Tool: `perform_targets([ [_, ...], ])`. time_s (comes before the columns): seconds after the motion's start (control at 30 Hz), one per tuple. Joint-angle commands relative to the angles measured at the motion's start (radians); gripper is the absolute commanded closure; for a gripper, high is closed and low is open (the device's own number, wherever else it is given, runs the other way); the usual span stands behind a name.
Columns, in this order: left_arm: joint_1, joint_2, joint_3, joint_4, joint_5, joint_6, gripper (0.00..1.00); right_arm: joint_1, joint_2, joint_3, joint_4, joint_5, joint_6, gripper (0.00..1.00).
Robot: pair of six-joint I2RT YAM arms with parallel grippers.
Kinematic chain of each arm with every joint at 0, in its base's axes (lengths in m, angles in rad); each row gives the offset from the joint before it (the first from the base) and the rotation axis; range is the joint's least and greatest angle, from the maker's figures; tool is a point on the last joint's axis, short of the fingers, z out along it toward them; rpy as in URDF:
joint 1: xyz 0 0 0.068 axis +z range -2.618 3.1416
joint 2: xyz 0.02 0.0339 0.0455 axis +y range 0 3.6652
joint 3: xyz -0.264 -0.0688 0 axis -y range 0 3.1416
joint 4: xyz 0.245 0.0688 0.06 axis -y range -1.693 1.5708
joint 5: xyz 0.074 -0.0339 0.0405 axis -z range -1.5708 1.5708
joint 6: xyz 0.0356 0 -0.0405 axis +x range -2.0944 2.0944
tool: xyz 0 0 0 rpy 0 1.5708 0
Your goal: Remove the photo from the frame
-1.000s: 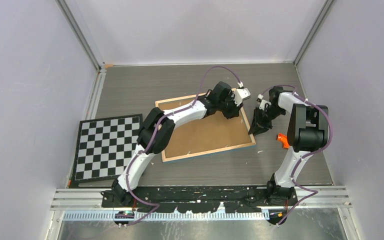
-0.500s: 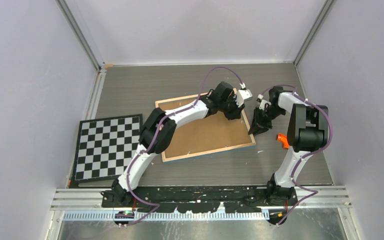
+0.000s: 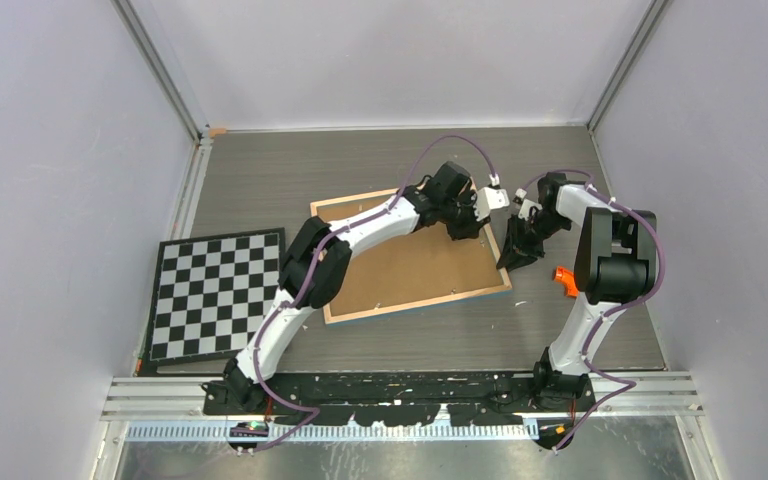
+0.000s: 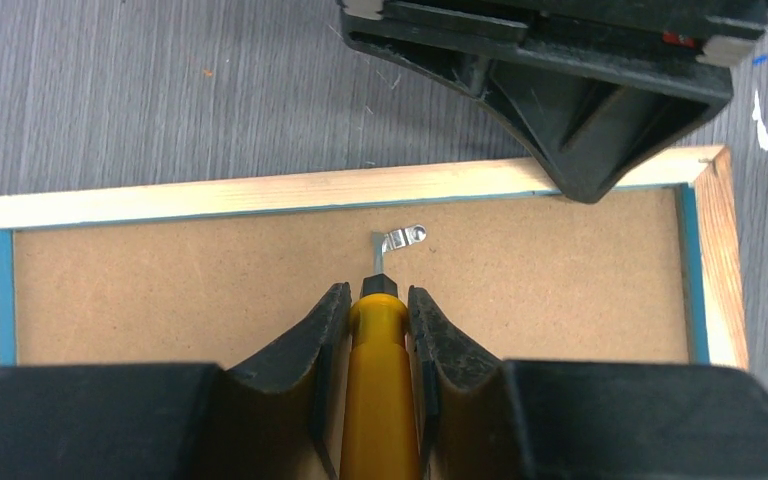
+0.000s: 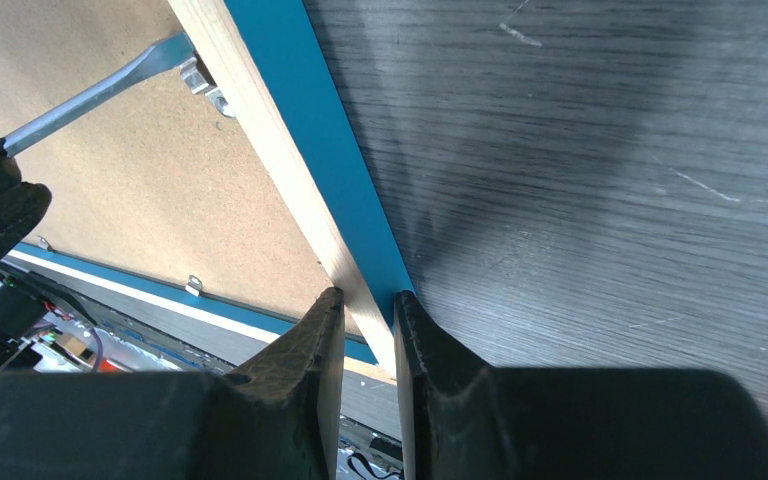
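Left pincer (image 4: 378,300): pinching a screwdriver (image 4: 381,390) by its yellow handle, with the blade poking out ahead of the tips.
Tab (image 4: 401,238): just ahead of that pincer, and the blade is touching it. It looks like a pry to bend it off the back.
Right pincer (image 5: 362,300): clamped on the frame (image 5: 295,200) rim, wood and blue edge between its fingers. A brace against the prying, I'd say.
Frame: flat on the table (image 5: 610,150), face down, brown back up, under the left pincer.
Photo: not visible; presumably beneath the back, inside the frame.
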Motion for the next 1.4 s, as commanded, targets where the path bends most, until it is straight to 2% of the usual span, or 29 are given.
perform_targets([
  [0.0, -0.002, -0.010, 0.052, -0.152, 0.009, 0.137, 1.00, 0.020, 0.059, -0.027, 0.055, 0.098, 0.005, 0.99],
  [0.13, 0.002, -0.022, 0.055, -0.186, 0.014, 0.156, 1.00, 0.020, 0.055, -0.027, 0.054, 0.099, 0.006, 0.99],
  [0.27, 0.017, -0.039, 0.061, -0.183, 0.061, 0.083, 1.00, 0.025, 0.042, -0.022, 0.060, 0.106, 0.005, 0.97],
  [0.47, 0.094, -0.095, 0.049, -0.115, 0.129, -0.118, 1.00, 0.068, -0.017, -0.010, 0.097, 0.135, 0.009, 0.71],
  [0.53, 0.125, -0.131, 0.018, -0.088, 0.145, -0.170, 1.00, 0.095, -0.027, -0.006, 0.106, 0.157, 0.007, 0.66],
  [0.63, 0.168, -0.199, -0.047, -0.056, 0.162, -0.228, 1.00, 0.167, -0.016, 0.001, 0.115, 0.201, 0.006, 0.65],
  [0.77, 0.227, -0.280, -0.128, -0.040, 0.190, -0.301, 1.00, 0.209, 0.023, 0.020, 0.122, 0.299, -0.013, 0.67],
  [0.93, 0.283, -0.393, -0.248, -0.032, 0.197, -0.324, 1.00, 0.213, 0.073, 0.068, 0.124, 0.368, -0.108, 0.80],
  [1.07, 0.327, -0.474, -0.339, -0.026, 0.192, -0.338, 1.00, 0.213, 0.102, 0.114, 0.146, 0.394, -0.342, 0.95],
  [1.13, 0.352, -0.503, -0.371, -0.029, 0.191, -0.354, 1.00, 0.205, 0.125, 0.153, 0.129, 0.359, -0.470, 0.99],
  [1.37, 0.414, -0.590, -0.456, -0.060, 0.176, -0.362, 1.00, 0.123, 0.256, 0.384, 0.023, 0.256, -0.836, 0.99],
])
